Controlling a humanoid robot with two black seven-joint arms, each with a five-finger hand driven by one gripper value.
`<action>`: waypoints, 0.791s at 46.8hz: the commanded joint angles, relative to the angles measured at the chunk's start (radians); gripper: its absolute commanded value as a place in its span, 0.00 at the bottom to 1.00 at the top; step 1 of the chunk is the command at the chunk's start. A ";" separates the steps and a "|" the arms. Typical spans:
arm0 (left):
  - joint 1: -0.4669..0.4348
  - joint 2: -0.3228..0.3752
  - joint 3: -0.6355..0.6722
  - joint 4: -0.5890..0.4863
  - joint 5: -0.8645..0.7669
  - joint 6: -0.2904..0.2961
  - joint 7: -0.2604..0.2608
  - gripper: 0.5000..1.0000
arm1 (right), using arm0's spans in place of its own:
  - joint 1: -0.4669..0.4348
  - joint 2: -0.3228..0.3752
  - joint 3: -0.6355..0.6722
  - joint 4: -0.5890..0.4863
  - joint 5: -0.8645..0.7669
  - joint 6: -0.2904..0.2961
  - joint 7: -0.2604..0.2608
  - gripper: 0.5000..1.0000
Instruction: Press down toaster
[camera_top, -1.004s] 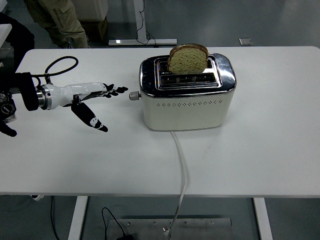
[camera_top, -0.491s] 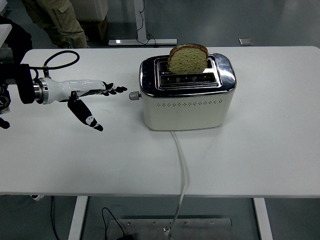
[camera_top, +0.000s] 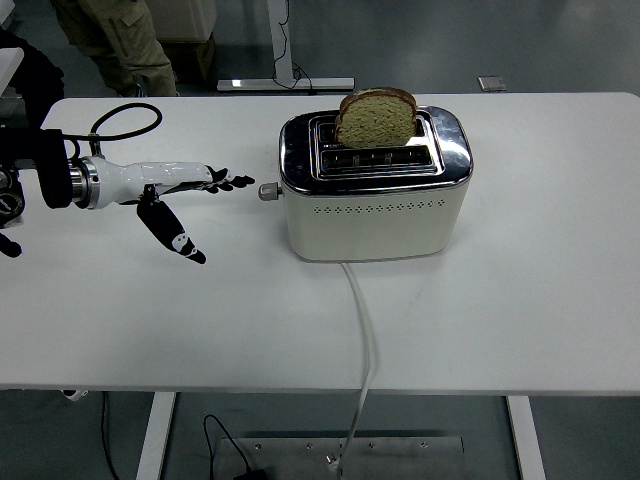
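Observation:
A cream and chrome toaster (camera_top: 373, 190) stands in the middle of the white table (camera_top: 520, 270). A slice of brown bread (camera_top: 375, 116) sticks up out of its rear slot. The lever knob (camera_top: 267, 190) juts from the toaster's left end, raised. My left hand (camera_top: 190, 195) reaches in from the left edge, white with black fingertips, spread flat and holding nothing. Its fingertips (camera_top: 238, 182) point at the knob, a short gap away. The thumb (camera_top: 178, 240) hangs down toward the table. The right arm is out of view.
The toaster's white cord (camera_top: 362, 330) runs from its front over the table's near edge. A black cable loop (camera_top: 122, 128) arches above my left forearm. A person's legs (camera_top: 112, 40) stand beyond the table's far left corner.
My left hand drew back slightly to the left between the first two frames, then held still. The toaster and bread have not moved.

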 joint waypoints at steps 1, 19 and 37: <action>-0.001 -0.003 0.000 0.002 0.003 0.000 0.000 1.00 | 0.000 0.000 0.000 0.000 0.000 0.000 0.000 1.00; -0.018 -0.020 0.024 0.011 0.006 0.000 0.000 1.00 | -0.001 0.000 0.000 -0.002 0.000 0.000 0.000 1.00; -0.021 -0.033 0.034 0.022 0.006 0.003 0.000 1.00 | -0.001 0.000 0.000 -0.002 0.000 -0.001 0.000 1.00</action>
